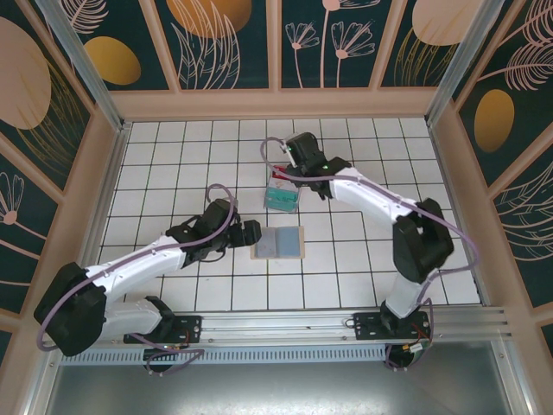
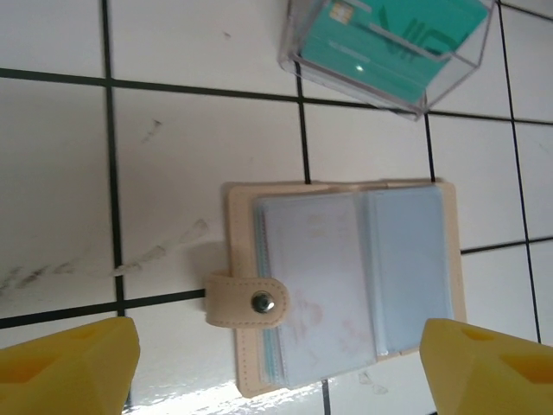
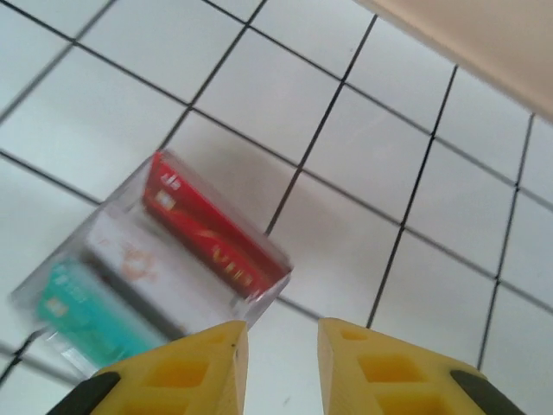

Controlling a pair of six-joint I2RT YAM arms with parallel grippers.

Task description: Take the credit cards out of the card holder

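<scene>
Card holder (image 1: 278, 242): open flat at centre of desk (image 1: 173, 164), long axis left-right, just right of left jaws, spread wide, empty, nearer. Credit cards (image 3: 216, 246): upright in clear box (image 1: 281, 199) beyond, beneath right jaws, narrowly parted, empty.

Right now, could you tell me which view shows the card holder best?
Left wrist: the card holder lies open and close, snap tab and both panels plain. Top external shows it small and distant; right wrist faces the clear box.
</scene>
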